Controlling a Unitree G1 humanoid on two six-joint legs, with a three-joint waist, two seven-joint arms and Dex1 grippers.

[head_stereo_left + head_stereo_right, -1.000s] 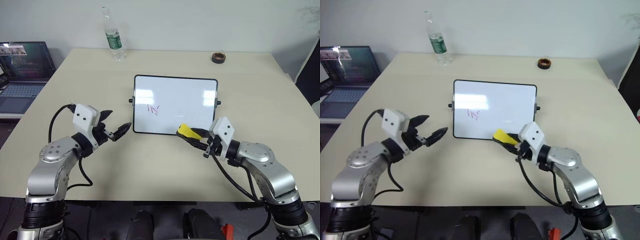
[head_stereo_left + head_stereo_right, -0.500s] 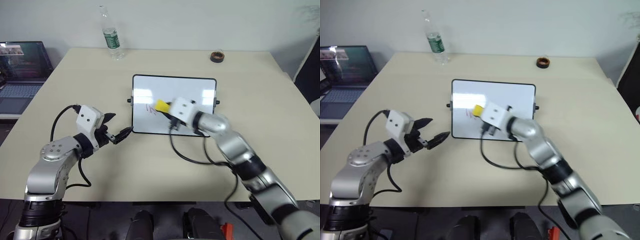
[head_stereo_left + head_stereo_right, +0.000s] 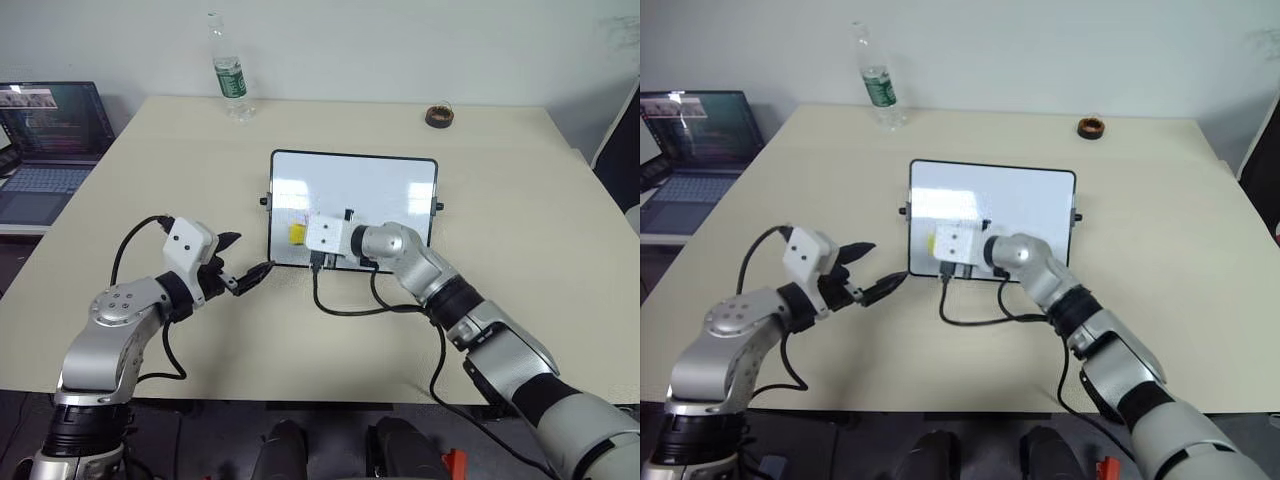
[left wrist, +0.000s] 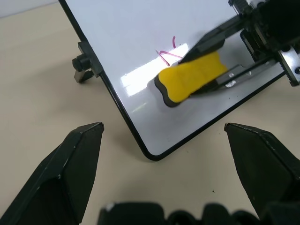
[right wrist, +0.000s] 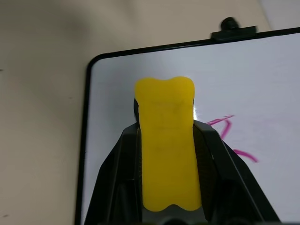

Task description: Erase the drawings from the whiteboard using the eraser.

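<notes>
The right gripper [image 5: 166, 154] is clamped on the yellow eraser [image 3: 298, 233], holding it on the near-left part of the whiteboard [image 3: 380, 190], just beside the pink drawings [image 4: 168, 54]. The left gripper [image 3: 245, 262] stands with fingers spread, just left of the whiteboard's near-left corner above the bench [image 3: 150, 180].
</notes>
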